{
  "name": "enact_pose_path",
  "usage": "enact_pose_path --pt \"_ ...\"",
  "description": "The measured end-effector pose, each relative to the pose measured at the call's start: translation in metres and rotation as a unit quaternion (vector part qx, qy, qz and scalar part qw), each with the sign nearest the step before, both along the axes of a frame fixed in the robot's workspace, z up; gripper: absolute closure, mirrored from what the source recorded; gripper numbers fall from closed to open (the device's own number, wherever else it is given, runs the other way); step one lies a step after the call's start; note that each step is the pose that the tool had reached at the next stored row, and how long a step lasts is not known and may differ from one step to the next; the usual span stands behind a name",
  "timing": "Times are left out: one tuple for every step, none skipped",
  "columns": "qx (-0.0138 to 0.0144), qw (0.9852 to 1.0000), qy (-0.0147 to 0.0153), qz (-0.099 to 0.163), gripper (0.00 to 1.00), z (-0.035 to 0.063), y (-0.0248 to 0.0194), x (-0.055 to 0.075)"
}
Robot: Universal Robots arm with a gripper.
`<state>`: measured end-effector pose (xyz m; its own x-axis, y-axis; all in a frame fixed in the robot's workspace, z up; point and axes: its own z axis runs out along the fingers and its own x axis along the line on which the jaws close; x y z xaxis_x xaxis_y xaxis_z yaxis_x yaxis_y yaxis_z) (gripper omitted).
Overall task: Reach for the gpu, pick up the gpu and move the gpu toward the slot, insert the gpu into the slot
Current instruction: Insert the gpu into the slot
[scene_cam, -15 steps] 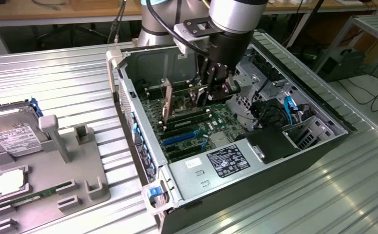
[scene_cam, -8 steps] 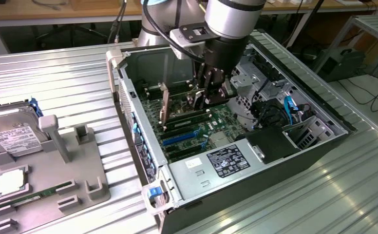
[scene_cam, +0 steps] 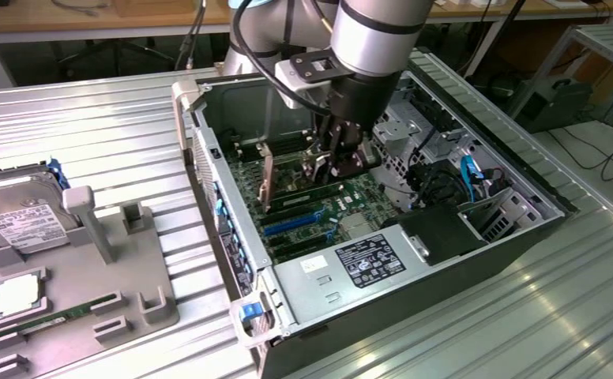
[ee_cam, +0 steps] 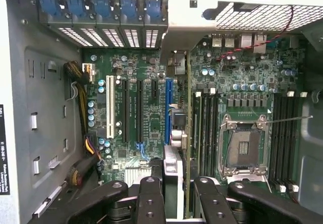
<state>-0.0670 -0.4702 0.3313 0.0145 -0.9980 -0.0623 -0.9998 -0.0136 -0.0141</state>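
Ribbed metal tabletop carries everything, with desk legs and cables behind. Largest on it is the open computer case, lying on its side with its green motherboard facing up. At the exterior view's left sits a grey fixture tray holding a silver hard drive and a slim green memory stick.

Down into the case reaches the arm, and its gripper is pinched on the gpu. From outside, the card stands on edge above the board, its long axis running along the case from the rear wall toward the front, with its lower edge close to the blue expansion slots.

Looking down from the wrist, the card appears edge-on as a thin line between the black fingers, its silver bracket end pointing at the rear wall with the blue slot latches. It lies just beside the long blue slot. That view also shows the empty CPU socket; whether the card's edge has entered a slot cannot be told.
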Motion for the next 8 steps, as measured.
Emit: enact_pose_path --pt "0.0000 1.0000 0.0000 0.000 0.72 -0.0018 0.0000 0.000" --pt "0.0001 1.0000 0.0000 0.000 0.72 -0.0038 -0.0005 0.000" --pt "0.0000 1.0000 0.0000 0.000 0.72 -0.0055 -0.0005 0.000" --pt "0.0000 1.0000 0.0000 0.000 0.72 -0.0071 -0.0005 0.000" --pt "0.0000 1.0000 0.0001 0.000 0.72 -0.0090 -0.0005 0.000" --pt "0.0000 1.0000 0.0001 0.000 0.72 -0.0109 -0.0006 0.000" --pt "0.0000 1.0000 0.0004 0.000 0.72 -0.0126 -0.0007 0.000" --pt "-0.0001 1.0000 0.0004 0.000 0.72 -0.0140 -0.0007 0.000"
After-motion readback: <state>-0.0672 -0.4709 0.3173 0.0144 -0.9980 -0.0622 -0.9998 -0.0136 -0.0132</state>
